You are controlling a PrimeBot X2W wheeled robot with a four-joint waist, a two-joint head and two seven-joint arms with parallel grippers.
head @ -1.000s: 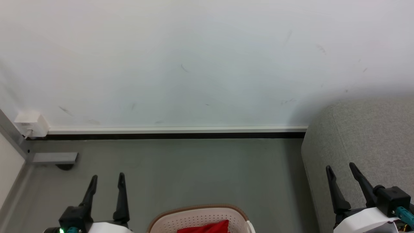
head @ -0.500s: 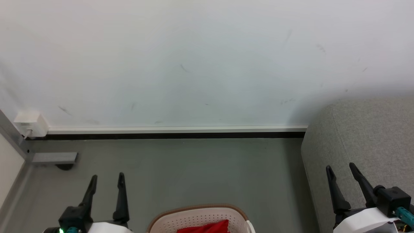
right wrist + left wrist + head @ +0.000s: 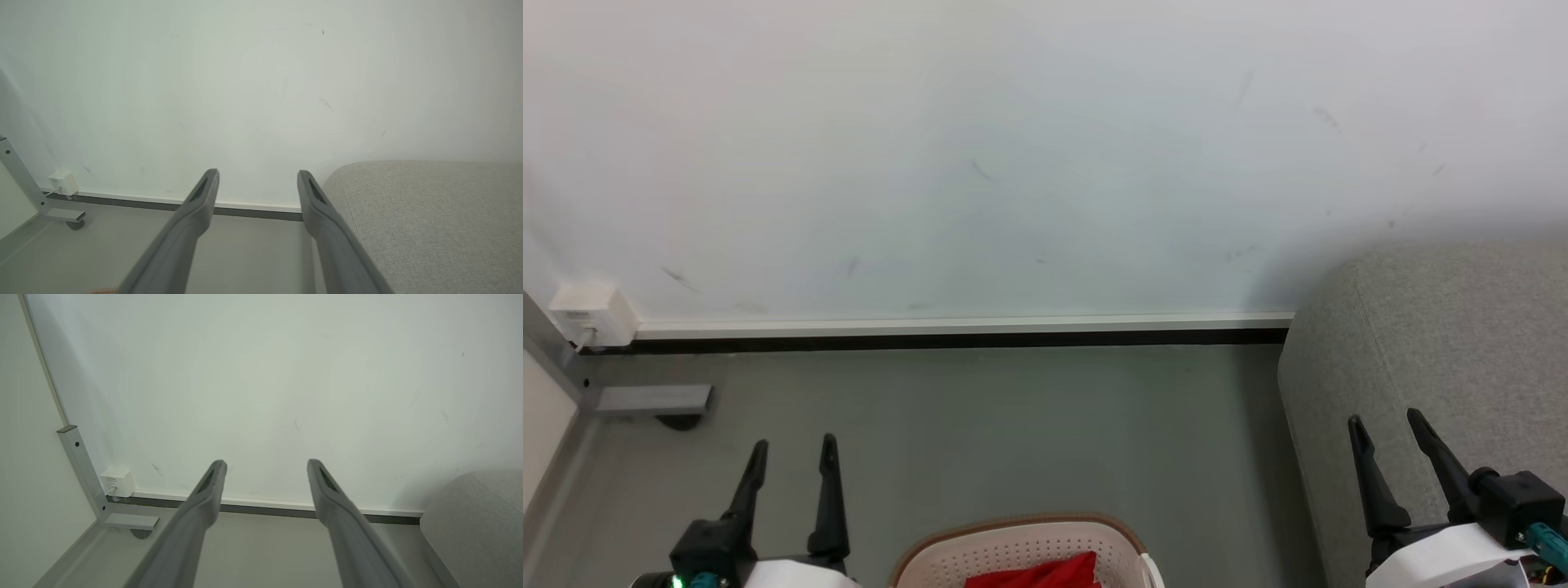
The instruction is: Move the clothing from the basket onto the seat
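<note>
Left gripper, right gripper: both spread wide, empty. Clothing: red, inside the basket, which stands on the floor beside the seat. Risk, judged: limp fabric may snag the rim and tip the basket. Head view gives the basket's contents; right wrist view gives the seat's top.
</note>
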